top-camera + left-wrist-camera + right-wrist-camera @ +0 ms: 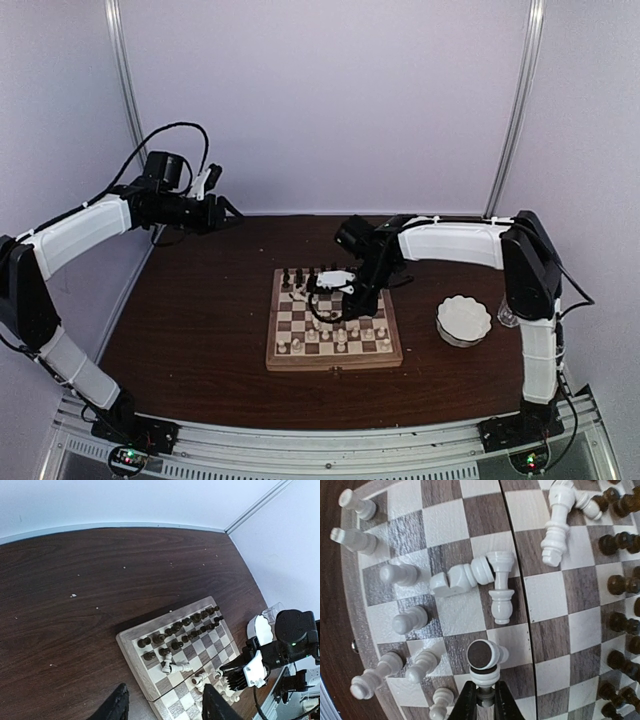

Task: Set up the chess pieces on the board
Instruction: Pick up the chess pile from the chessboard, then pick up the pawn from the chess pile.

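Observation:
The board [335, 362] lies mid-table, its dark and cream squares filling the right wrist view [555, 587]. My right gripper [487, 700] hangs low over the board's white side [316, 293], shut on a small white chess piece [488, 679]. Another white piece [485, 655] lies tipped against it, felt base showing. Several white pieces lie fallen [465, 577] and others stand along the near rows [410, 620]. Dark pieces [620, 585] fill the far rows [185, 630]. My left gripper [232, 213] is raised at the far left, open and empty [167, 705].
A white scalloped bowl [463, 320] sits on the table right of the board, with a small clear cup [506, 318] beside it. Dark wooden tabletop [100, 590] stretches left of the board. White walls close the back and sides.

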Action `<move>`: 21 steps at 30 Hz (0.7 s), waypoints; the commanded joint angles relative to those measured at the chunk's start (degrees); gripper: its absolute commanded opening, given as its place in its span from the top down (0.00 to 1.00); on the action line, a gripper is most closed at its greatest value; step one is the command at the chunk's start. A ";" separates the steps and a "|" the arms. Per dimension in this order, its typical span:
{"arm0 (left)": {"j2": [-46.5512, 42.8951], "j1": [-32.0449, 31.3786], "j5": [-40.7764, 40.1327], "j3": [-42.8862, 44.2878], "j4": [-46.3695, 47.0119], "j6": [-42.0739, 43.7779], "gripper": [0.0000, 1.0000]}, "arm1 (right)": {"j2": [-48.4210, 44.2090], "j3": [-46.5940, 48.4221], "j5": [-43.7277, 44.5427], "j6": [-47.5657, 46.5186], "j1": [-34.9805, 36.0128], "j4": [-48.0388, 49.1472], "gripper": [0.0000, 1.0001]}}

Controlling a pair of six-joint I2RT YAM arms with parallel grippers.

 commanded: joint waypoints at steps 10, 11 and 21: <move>1.73 -16.95 4.78 -2.67 11.64 -0.34 0.49 | -17.45 -2.60 -9.39 2.56 -2.66 -0.59 0.93; 0.85 -18.13 4.41 -4.64 14.42 -1.00 0.49 | -18.72 -3.31 -10.39 3.08 -3.01 -0.07 0.93; -5.37 -25.64 -0.31 -28.10 57.69 -3.50 0.46 | -28.66 -8.21 -28.47 10.85 -8.63 2.81 0.93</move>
